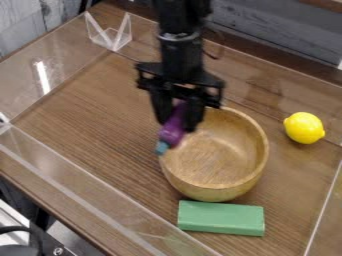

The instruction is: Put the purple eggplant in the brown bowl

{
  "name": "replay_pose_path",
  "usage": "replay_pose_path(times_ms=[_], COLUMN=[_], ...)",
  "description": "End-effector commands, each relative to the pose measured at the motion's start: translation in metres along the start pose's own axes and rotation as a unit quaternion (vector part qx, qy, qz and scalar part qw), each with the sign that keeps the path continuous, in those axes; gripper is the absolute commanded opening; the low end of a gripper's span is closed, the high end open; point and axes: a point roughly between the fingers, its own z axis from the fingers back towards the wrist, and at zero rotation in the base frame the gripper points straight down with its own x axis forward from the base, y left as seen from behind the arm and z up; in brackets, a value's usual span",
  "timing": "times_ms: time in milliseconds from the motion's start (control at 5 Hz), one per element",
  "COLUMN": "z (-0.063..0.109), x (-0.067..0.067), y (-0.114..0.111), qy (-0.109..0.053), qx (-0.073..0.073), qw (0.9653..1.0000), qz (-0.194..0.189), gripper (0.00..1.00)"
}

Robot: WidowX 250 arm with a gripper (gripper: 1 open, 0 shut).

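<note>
The purple eggplant [174, 129] hangs with its teal stem tip down, clamped between the fingers of my gripper [178, 117], which points straight down and is shut on it. It is lifted off the table and sits over the near-left rim of the brown bowl [230, 152], a large round wooden bowl right of the middle. The bowl's inside shows nothing in it.
A yellow lemon [305, 128] lies to the right of the bowl. A flat green block [222, 217] lies in front of the bowl near the table's front edge. Clear plastic walls [104, 30] ring the wooden table.
</note>
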Motion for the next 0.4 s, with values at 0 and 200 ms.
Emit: replay_pose_path(times_ms=[0,200], z=[0.008,-0.002], x=[0.003,-0.003], y=[-0.031,-0.049], qy=[-0.034,-0.031], qx=[-0.009,-0.010], qw=[0.9994,0.9994], qz=[-0.006,-0.014], gripper=[0.00,0.00])
